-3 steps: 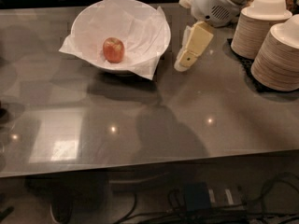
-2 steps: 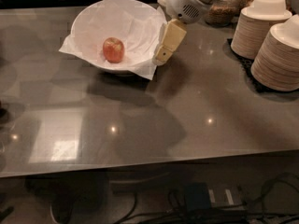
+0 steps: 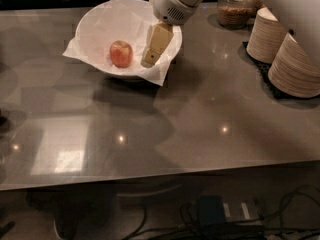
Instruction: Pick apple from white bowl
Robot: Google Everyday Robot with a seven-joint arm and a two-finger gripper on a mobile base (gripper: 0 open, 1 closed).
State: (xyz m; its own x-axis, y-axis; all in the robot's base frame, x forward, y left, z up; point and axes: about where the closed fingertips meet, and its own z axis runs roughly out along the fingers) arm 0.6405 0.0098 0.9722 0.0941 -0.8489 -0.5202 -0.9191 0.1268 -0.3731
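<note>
A small red apple (image 3: pixel 121 53) with yellowish patches lies inside the large white bowl (image 3: pixel 95 21), which has a crumpled white paper liner hanging over its rim. The bowl stands at the back left of the grey table. My gripper (image 3: pixel 151 56) reaches down from the upper right over the bowl's right side, its beige finger (image 3: pixel 156 44) pointing down just right of the apple, a short gap away.
Stacks of beige paper bowls (image 3: pixel 292 59) stand on a dark mat at the right edge. A glass jar (image 3: pixel 236 6) with brown contents stands at the back. The table's front edge (image 3: pixel 160 176) runs across, with cables on the floor below.
The gripper has moved left from beside the bowl to over its right side, closer to the apple. The apple and bowl have not moved.
</note>
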